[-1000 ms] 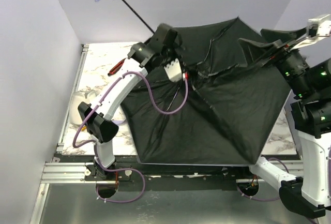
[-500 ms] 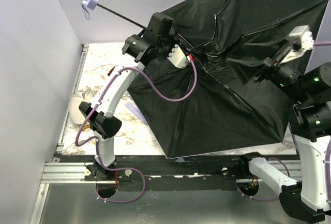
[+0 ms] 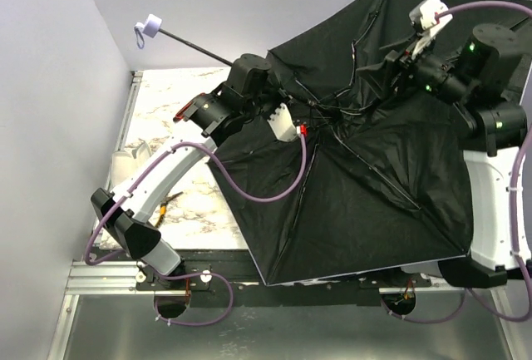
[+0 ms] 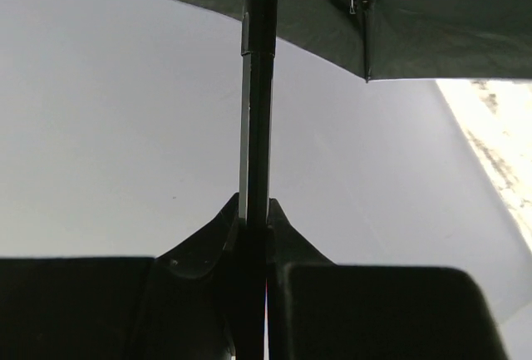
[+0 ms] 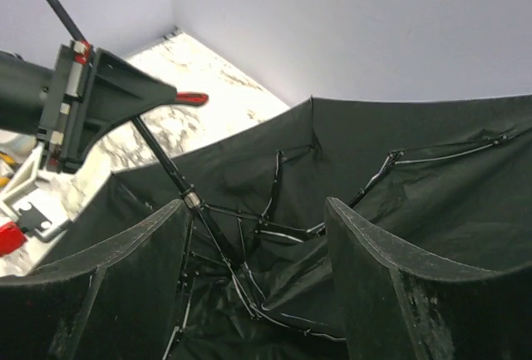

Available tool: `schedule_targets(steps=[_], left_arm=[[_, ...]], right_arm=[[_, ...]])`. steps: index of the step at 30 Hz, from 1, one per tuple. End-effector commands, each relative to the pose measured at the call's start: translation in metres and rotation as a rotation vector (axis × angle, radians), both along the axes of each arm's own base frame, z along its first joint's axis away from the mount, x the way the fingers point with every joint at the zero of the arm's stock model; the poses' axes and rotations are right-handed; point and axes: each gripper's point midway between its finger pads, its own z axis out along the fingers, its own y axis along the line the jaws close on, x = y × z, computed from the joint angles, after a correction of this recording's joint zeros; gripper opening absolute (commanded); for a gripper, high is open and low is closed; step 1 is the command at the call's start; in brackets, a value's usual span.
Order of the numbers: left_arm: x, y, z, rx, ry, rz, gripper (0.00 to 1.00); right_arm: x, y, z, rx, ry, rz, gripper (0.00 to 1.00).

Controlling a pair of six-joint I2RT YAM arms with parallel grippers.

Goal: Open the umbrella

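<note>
The umbrella is spread with its black lining and thin metal ribs facing up, covering the right half of the table. Its thin black shaft rises up-left to the small lavender handle. My left gripper is shut on the shaft, its fingers pressed to both sides. My right gripper hangs over the inside of the canopy near the hub, open. Its fingers stand wide apart with only ribs and lining seen between them, touching nothing.
The marble table shows bare at the left, with a white object near its left edge. Pale walls close in at the back and left. The left gripper body sits close in the right wrist view.
The canopy has spread wider and swung round as the handle moved left. My right gripper moved down and left over the canopy's inside, its jaws narrowing somewhat. The left keeps its hold.
</note>
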Motion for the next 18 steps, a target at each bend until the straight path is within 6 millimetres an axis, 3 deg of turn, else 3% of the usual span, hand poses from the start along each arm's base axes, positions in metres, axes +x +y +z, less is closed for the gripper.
schedule_targets(steps=[1, 5, 10, 15, 18], left_arm=[[0.012, -0.009, 0.06, -0.104, -0.208, 0.023, 0.0], [0.018, -0.012, 0.072, -0.129, -0.263, 0.027, 0.0], [0.031, -0.011, 0.079, -0.124, -0.34, 0.073, 0.0], [0.044, 0.008, 0.094, -0.232, -0.325, 0.202, 0.0], [0.046, 0.013, 0.101, -0.331, -0.324, 0.255, 0.0]], right_arm=[[-0.004, -0.002, -0.015, -0.175, 0.043, 0.068, 0.7], [-0.014, 0.017, -0.018, -0.188, 0.09, 0.204, 0.68], [0.0, 0.035, -0.06, -0.314, 0.195, 0.158, 0.69], [0.004, 0.038, -0.047, -0.276, 0.106, 0.104, 0.8], [0.017, 0.047, -0.056, -0.416, 0.042, 0.021, 0.73]])
